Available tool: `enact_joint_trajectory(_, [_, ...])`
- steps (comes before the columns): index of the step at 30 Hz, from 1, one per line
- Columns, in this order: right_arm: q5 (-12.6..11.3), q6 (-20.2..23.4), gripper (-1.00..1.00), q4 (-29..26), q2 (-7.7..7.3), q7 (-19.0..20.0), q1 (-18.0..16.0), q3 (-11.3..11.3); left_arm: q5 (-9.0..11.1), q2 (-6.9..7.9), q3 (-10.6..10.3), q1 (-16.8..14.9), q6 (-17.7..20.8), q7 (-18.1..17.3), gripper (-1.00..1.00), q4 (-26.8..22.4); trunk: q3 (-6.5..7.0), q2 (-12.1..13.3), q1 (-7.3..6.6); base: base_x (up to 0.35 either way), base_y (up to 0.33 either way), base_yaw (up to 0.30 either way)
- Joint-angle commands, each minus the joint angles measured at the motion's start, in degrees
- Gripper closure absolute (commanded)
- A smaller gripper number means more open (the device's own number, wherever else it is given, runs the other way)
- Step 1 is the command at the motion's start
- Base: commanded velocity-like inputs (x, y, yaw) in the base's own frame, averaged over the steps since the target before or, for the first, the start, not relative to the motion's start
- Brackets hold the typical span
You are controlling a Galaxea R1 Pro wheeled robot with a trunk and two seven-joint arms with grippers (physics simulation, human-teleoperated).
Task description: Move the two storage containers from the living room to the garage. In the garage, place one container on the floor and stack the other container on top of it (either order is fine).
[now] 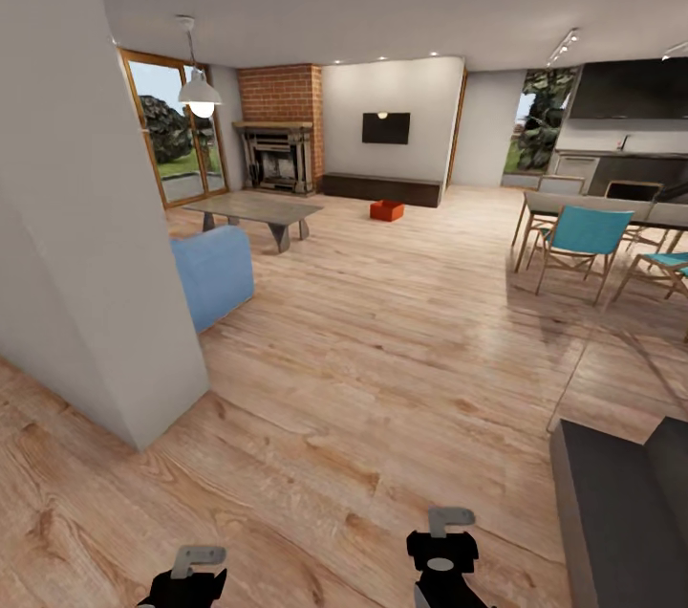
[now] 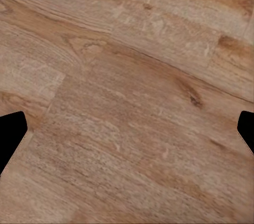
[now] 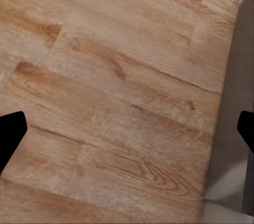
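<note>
Both end effectors (image 1: 187, 579) (image 1: 441, 546) hanging released and empty, robot should be driving straight across wood floor (image 1: 382, 350) toward orange bin (image 1: 387, 210) beside dark cabinet (image 1: 382, 189).

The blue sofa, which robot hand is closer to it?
Left. The left gripper sits low on the sofa's side of the room. The right gripper is farther across the wood floor.

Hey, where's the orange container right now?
In the head view, the orange container sits on the wood floor at the far end of the room, just in front of the dark cabinet under the TV.
</note>
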Motion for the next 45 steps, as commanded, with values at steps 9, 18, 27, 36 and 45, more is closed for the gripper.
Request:
enact_joint_trajectory(9, [0.31, 0.59, -1.00, -0.09, -0.02, -0.37, -0.02, 0.27, 0.60, 0.05, -0.37, -0.06, -0.21, -0.08, -1.00, -0.02, 0.76, -0.03, 0.03, 0.268, 0.000, 0.000])
enact_joint_trajectory(18, [0.30, 0.59, -1.00, -0.07, -0.02, -0.37, -0.02, 0.29, 0.60, 0.05, -0.37, -0.05, -0.21, -0.08, -1.00, -0.02, 1.55, -0.03, 0.03, 0.268, 0.000, 0.000])
enact_joint_trajectory(27, [0.30, 0.59, -1.00, -0.11, 0.01, -0.37, -0.02, 0.29, 0.62, 0.05, -0.37, -0.04, -0.23, -0.08, -1.00, -0.04, 1.68, -0.03, 0.03, 0.268, 0.000, 0.000])
enact_joint_trajectory(36, [0.30, 0.59, -1.00, -0.09, 0.04, -0.37, -0.02, 0.29, 0.61, 0.05, -0.34, -0.04, -1.35, -0.08, -1.00, -0.04, 1.69, -0.03, 0.03, 0.302, -0.001, 0.000])
enact_joint_trajectory(45, [0.30, 0.59, -1.00, -0.06, 0.05, -0.35, -0.02, 0.29, 0.59, 0.05, -0.34, -0.03, -1.51, -0.08, -1.00, -0.02, 1.69, -0.03, 0.03, 0.316, -0.112, 0.000])
